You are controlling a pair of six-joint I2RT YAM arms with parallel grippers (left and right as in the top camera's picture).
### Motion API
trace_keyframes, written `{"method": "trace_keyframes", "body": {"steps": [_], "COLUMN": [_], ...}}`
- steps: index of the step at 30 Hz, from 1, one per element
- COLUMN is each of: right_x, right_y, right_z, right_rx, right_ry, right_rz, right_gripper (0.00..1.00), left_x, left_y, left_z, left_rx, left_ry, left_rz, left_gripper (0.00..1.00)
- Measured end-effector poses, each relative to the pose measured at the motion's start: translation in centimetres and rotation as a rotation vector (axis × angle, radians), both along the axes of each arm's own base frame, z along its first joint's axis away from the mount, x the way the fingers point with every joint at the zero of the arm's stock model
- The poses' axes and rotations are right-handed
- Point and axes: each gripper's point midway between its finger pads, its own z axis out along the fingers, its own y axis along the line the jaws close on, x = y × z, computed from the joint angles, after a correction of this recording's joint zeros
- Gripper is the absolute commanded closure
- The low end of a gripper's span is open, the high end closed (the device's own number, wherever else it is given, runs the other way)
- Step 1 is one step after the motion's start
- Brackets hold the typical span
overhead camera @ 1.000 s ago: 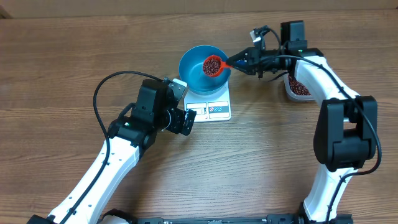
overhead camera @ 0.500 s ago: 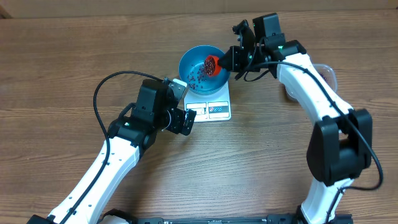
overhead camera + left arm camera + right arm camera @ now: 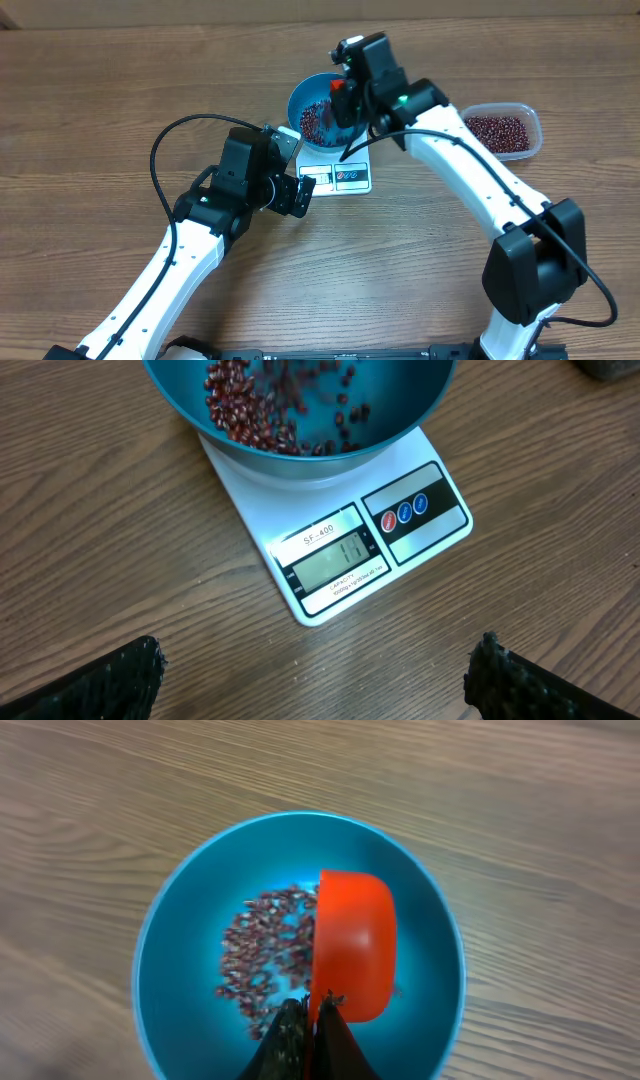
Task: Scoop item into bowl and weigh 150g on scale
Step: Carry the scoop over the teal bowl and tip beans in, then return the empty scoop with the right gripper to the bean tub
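The blue bowl (image 3: 298,100) stands on the white scale (image 3: 350,178), with a heap of red-brown beans (image 3: 314,120) inside it. My right gripper (image 3: 347,92) hangs over the bowl, shut on the handle of a red scoop (image 3: 340,102). From the right wrist, the scoop (image 3: 355,945) is turned on its side above the beans (image 3: 265,955) in the bowl (image 3: 150,950), gripper (image 3: 314,1010) clamped on its handle. My left gripper (image 3: 303,192) is open beside the scale's front left. Its view shows the scale (image 3: 370,545), bowl (image 3: 410,410), beans (image 3: 240,410) and its gripper (image 3: 318,670) empty.
A clear plastic tub (image 3: 500,132) holding more beans sits to the right of the scale. The right arm reaches across between the tub and the bowl. Bare wooden table lies in front of the scale and to the far left.
The right arm swung left over the bowl and rolled the scoop over, and beans dropped into the bowl. The tub came out from under the arm. The left arm stayed still.
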Motion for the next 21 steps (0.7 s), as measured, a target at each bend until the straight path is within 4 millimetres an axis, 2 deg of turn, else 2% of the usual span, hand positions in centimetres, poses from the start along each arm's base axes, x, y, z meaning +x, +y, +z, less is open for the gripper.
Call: {"method": "trace_keyframes", "body": {"steps": [9, 21], "right_x": [-0.3, -0.26], "right_y": [-0.13, -0.2], "right_z": [0.35, 0.59], "right_rx": [-0.162, -0.121], "right_ry": [-0.085, -0.069], "right_rz": [-0.054, -0.04], "right_gripper": [0.96, 0.96], "left_x": [-0.01, 0.0], "left_y": [0.0, 0.0], "left_z": [-0.01, 0.0], "left_rx": [0.0, 0.0], "left_ry": [0.0, 0.0], "left_rz": [0.0, 0.0], "left_gripper": [0.0, 0.0]}}
